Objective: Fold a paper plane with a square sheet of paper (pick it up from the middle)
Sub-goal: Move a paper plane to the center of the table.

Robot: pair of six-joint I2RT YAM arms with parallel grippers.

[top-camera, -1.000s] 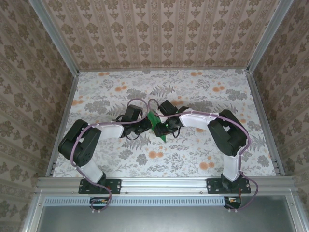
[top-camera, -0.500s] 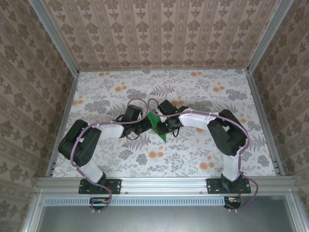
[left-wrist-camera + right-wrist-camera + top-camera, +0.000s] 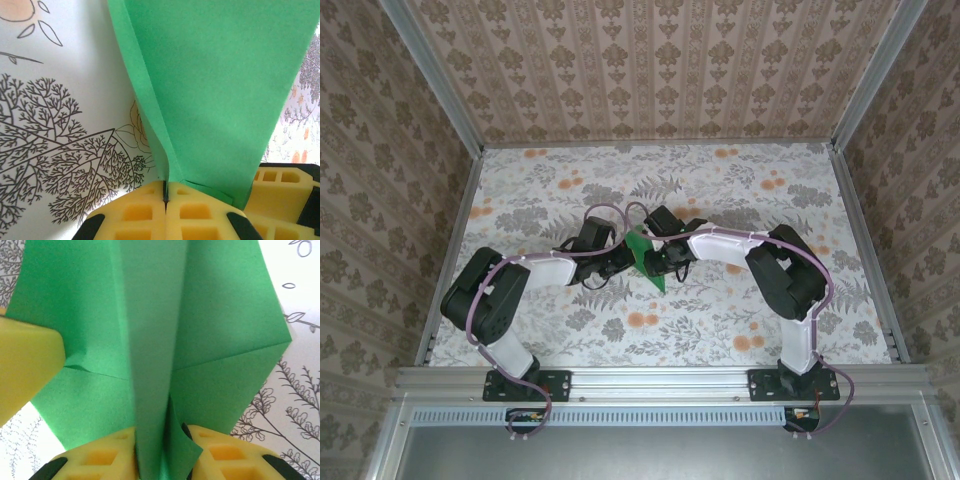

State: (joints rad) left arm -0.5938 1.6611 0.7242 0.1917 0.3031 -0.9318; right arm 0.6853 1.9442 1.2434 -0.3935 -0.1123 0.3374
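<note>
The green paper (image 3: 642, 256), creased and partly folded, is spread out over the middle of the flowered table (image 3: 740, 200), between both arms. The left gripper (image 3: 165, 192) is pinching one edge of it, its yellow fingers (image 3: 135, 212) pressed together. The right gripper (image 3: 160, 450) is closing around a folded ridge from the other side.

Centre of the tabletop (image 3: 720, 180) is blocked: the left end effector (image 3: 625, 260) and right end effector (image 3: 658, 262) meet there, the left clamped on the green paper (image 3: 642, 247) and the right still closing around it, with the arms (image 3: 550, 268) arching in from either side. The far half and outer flanks lie open, bounded by walls (image 3: 660, 70) on three sides.
</note>
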